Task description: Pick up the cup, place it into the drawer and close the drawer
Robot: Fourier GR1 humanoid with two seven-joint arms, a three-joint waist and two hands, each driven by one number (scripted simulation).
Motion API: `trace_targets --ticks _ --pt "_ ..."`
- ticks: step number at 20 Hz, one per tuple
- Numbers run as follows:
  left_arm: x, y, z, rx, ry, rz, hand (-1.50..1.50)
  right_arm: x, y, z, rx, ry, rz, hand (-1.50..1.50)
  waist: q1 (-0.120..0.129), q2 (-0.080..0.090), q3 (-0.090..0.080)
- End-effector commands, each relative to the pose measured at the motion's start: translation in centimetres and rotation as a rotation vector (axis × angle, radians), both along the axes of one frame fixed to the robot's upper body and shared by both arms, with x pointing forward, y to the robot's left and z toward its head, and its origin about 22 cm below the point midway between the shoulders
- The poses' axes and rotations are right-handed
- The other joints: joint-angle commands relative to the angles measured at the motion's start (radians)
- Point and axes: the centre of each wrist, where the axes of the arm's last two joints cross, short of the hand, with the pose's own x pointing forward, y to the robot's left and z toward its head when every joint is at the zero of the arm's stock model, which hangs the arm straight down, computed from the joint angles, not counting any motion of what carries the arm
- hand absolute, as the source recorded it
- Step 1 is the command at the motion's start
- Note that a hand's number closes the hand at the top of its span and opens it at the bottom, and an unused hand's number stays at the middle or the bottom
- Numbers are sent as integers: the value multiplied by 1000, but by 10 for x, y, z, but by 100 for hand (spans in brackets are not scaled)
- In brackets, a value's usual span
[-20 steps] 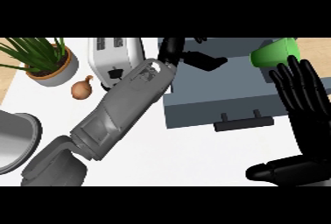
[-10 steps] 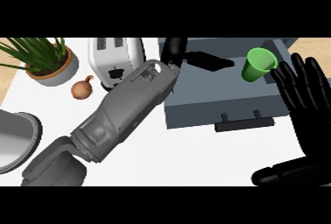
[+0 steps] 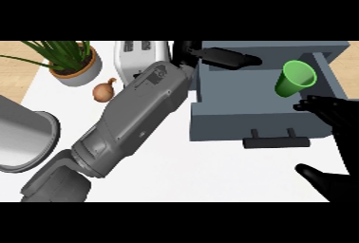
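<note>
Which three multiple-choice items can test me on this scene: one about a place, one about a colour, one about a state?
1. Where is the cup?
A. On a plate
B. Inside the drawer
C. On a shelf

2. What colour is the cup?
A. Red
B. Green
C. Blue

3. In what state is the drawer?
A. Open
B. Closed
C. Taken out and turned over

Answers:
1 B: the cup stands upright between the drawer's grey walls, near its right side.
2 B: the cup is bright green against the grey.
3 A: the inside of the drawer shows from above, with the cup in it.
</note>
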Motion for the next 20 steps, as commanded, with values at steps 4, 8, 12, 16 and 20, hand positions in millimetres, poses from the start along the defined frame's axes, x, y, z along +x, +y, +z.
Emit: trace_targets --ticks 4,8,12,16,20 --pt "2 60 -15 -95 7 46 -150 -11 -12 18 -255 -35 18 150 49 -14 -1" --pt "-9 88 -13 -119 35 112 -150 -15 -7 11 -321 -11 7 150 52 -14 -1" --pt "-20 130 -12 -134 70 133 -150 -20 -2 -3 -442 9 23 150 55 -13 0" --pt "-58 170 -29 -139 76 123 -150 -11 -4 -10 -454 51 -34 150 59 -12 0" --pt "-83 209 -53 -149 89 130 -150 6 20 -18 -537 51 -68 150 61 -7 -1"
